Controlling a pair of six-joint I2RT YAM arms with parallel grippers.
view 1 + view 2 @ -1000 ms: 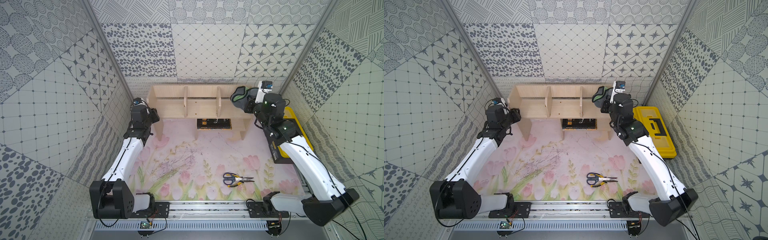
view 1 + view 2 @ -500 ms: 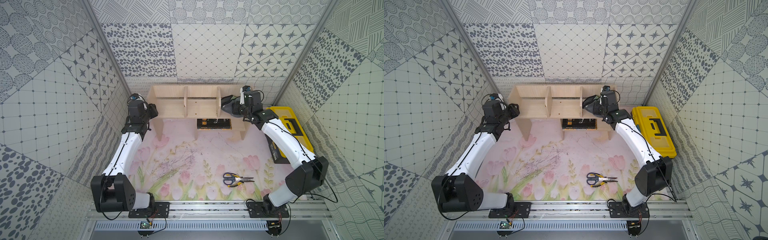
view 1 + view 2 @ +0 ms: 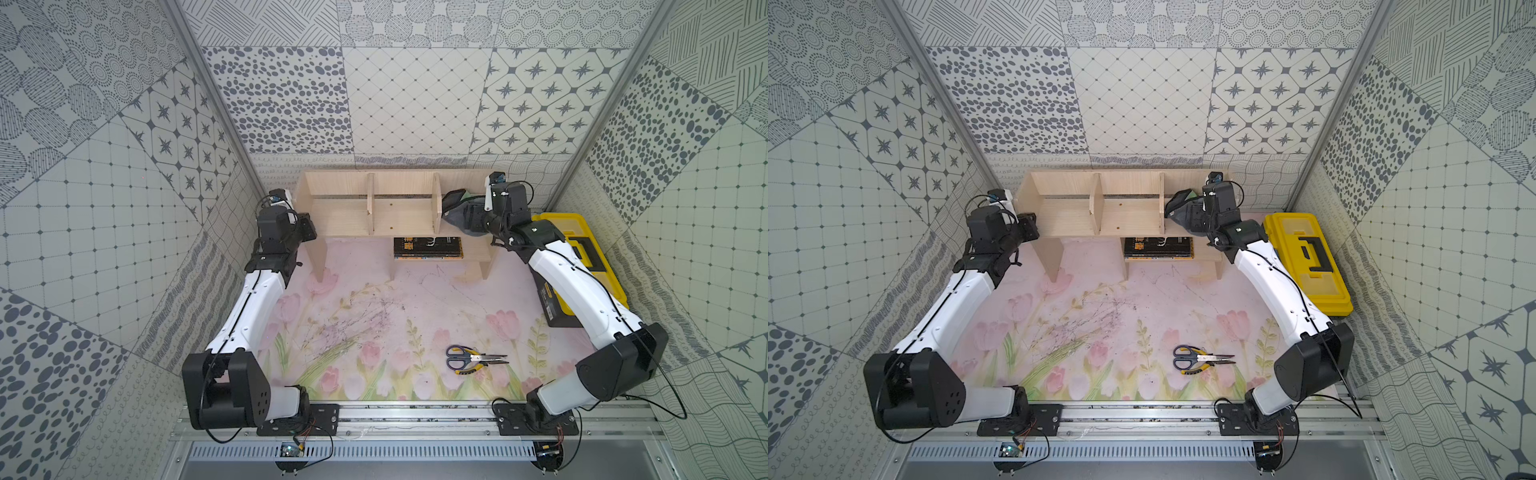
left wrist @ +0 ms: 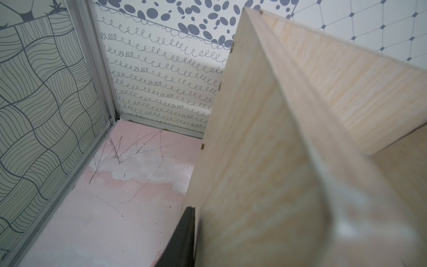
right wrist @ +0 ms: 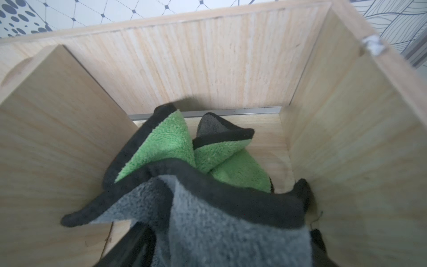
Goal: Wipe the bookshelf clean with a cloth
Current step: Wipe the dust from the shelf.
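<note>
Near the front of the flowery pink counter (image 3: 374, 299) lie blue-and-yellow-handled scissors (image 3: 473, 359). Farther back, on the right, sits a yellow and black toolbox (image 3: 1308, 257). At the back stands the wide, pale wood bookshelf (image 3: 399, 210). A dark book (image 3: 428, 247) lies on its lower shelf; its writing is too small to read. The soft grey and green cloth (image 5: 208, 203) is bunched in the right bay, over the right end effector (image 3: 473, 217); I cannot tell if it is gripped. The left end effector (image 3: 306, 226) is beside the left side panel; open or closed, I cannot tell.
</note>
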